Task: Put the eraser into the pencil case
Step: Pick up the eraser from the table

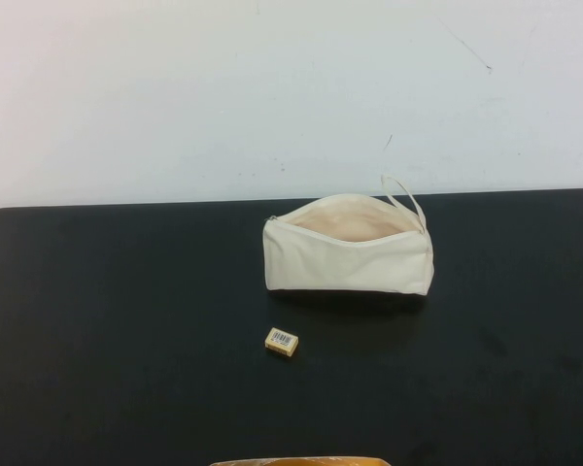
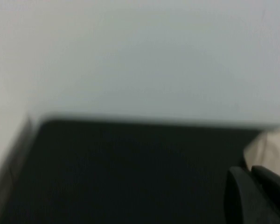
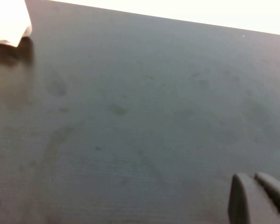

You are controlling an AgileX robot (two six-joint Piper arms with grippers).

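Observation:
The eraser (image 1: pixel 282 342) is a tiny yellowish-tan block with a white barcode label, lying on the black table in front of the pencil case. The pencil case (image 1: pixel 348 252) is a cream-white pouch standing at the table's back middle, zip open, peach lining showing, loop strap at its right end. Neither arm shows in the high view. In the left wrist view, my left gripper (image 2: pixel 250 173) is shut and empty over the table, with a corner of the pencil case (image 2: pixel 270 147) beyond it. In the right wrist view, my right gripper (image 3: pixel 253 179) is shut and empty, far from a corner of the pencil case (image 3: pixel 8 21).
The black table (image 1: pixel 126 320) runs back to a white wall (image 1: pixel 272 87). A tan object (image 1: pixel 301 461) shows at the near edge in the high view. The table's left edge shows in the left wrist view (image 2: pixel 18 154).

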